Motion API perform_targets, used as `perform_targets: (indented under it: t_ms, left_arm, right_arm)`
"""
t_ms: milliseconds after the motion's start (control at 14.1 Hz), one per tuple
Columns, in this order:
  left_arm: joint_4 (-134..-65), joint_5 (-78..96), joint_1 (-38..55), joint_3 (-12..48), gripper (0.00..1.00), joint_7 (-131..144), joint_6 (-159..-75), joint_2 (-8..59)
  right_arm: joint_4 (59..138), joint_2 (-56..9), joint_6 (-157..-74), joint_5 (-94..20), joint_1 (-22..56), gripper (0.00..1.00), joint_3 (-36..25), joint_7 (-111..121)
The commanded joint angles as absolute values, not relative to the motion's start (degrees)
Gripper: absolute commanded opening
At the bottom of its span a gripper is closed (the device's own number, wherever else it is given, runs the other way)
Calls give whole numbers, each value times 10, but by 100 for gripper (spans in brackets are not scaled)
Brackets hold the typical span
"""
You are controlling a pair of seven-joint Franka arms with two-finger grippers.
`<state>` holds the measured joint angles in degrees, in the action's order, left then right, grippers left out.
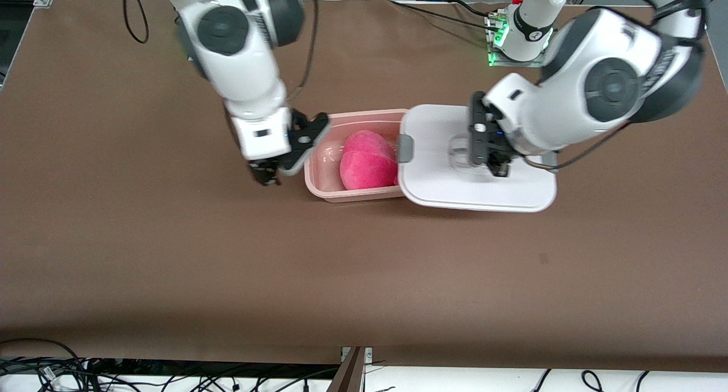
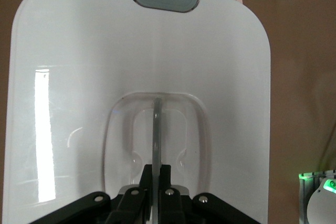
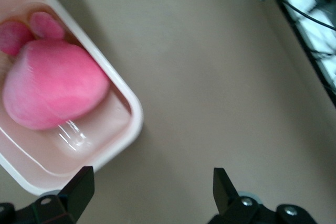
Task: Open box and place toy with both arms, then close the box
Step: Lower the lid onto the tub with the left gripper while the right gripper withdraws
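Note:
The pale pink tub (image 1: 325, 190) stands open mid-table with the hot-pink plush toy (image 1: 367, 160) inside it. The white lid (image 1: 455, 187) with a grey side clip (image 1: 405, 148) covers the tub's end toward the left arm. My left gripper (image 1: 490, 163) is shut on the lid's clear centre handle (image 2: 156, 124); in the left wrist view the lid (image 2: 79, 77) fills the picture under the gripper (image 2: 157, 174). My right gripper (image 1: 266, 176) is open and empty, over the table beside the tub's end toward the right arm. The right wrist view shows the gripper (image 3: 152, 182), the tub's rim (image 3: 131, 108) and the toy (image 3: 52, 85).
The brown table (image 1: 170, 255) spreads wide all round the box. The left arm's base with a green light (image 1: 500, 39) stands at the table's edge farthest from the front camera. Cables (image 1: 57, 369) lie off the near edge.

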<state>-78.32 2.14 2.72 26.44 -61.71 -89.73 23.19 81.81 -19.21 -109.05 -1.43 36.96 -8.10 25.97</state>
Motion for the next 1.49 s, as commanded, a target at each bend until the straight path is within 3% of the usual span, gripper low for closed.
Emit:
perform_targets:
  t_ms: [0, 213, 640, 1421]
  left_arm:
    - [-773, 48, 88, 259, 0, -554, -931, 287]
    - [-775, 51, 150, 258, 0, -460, -1012, 308]
    - [-779, 40, 221, 256, 0, -421, -1119, 382]
    - [-792, 16, 216, 252, 0, -363, -1079, 383]
  right_arm:
    - [834, -155, -1055, -90, 374, 100, -165, 274]
    - [838, -139, -1000, -140, 374, 100, -257, 274]
    - [859, -108, -954, -136, 374, 100, -308, 242]
    - [859, -92, -928, -78, 378, 100, -308, 113]
